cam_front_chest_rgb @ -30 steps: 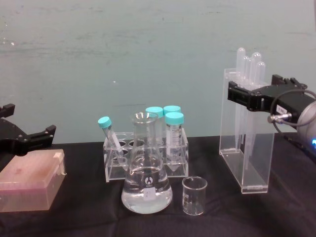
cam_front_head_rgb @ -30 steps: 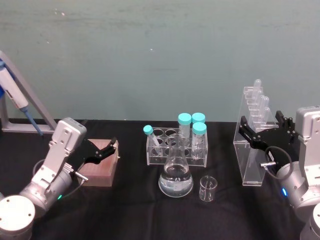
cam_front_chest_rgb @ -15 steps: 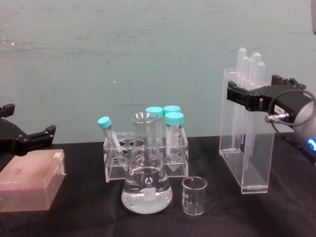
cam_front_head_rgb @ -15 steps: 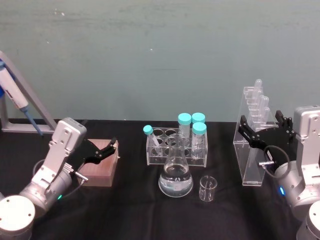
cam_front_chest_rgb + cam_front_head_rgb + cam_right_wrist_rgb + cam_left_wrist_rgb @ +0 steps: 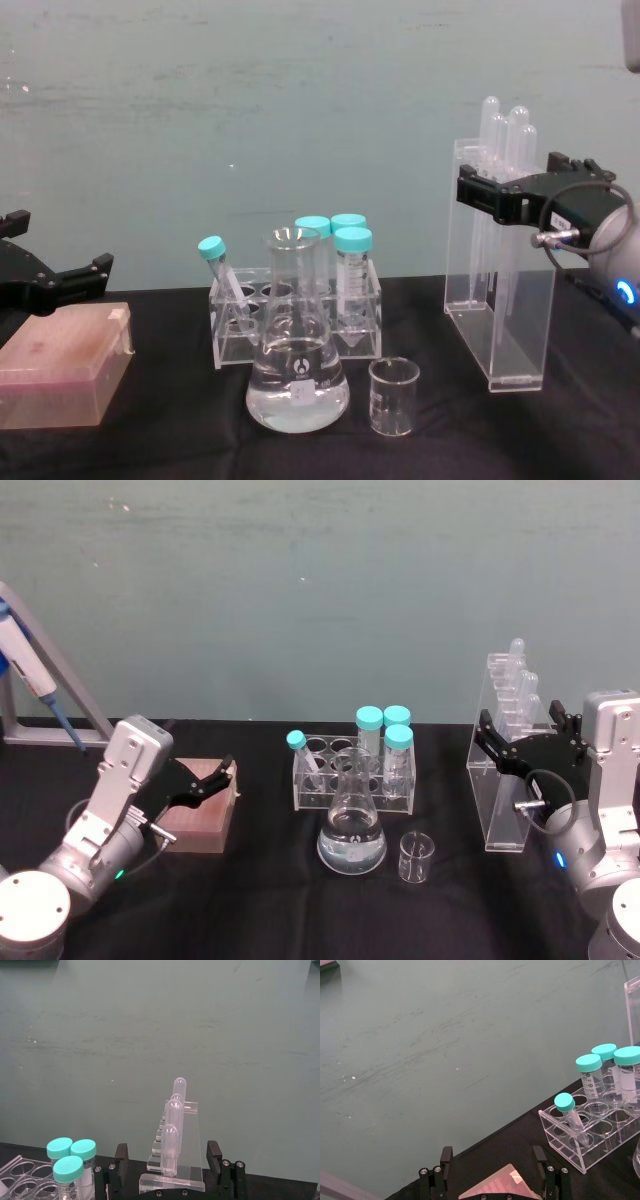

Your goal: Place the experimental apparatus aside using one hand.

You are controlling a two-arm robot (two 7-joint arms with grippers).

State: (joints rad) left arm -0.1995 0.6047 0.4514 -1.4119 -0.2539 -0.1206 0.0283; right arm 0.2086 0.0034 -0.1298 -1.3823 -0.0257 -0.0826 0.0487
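A blue-and-white pipettor (image 5: 28,676) leans on its holder at the far left edge of the black tabletop (image 5: 270,910). Beside it, the left end effector (image 5: 62,248) hangs idle just above a pink box (image 5: 203,815), its jaws spread wide.

At centre stands a clear tube rack (image 5: 350,792) holding teal-capped tubes (image 5: 398,738). Directly in front of it sits the conical flask (image 5: 352,838), upright and part-filled with clear liquid. The small glass beaker (image 5: 416,858) sits empty just to the flask's right.

Farther right, set apart from the beaker, the tall acrylic stand (image 5: 497,795) rests upright on the tabletop, with its plastic pipettes (image 5: 521,676) rising above its top.

The right end effector (image 5: 523,738), on a silver wrist with a blue light, is level with the stand's upper part. Its black jaws are parted, one on each side of the narrow stand. In the right wrist view a gap shows between each finger (image 5: 214,1152) and the acrylic, so nothing is gripped.
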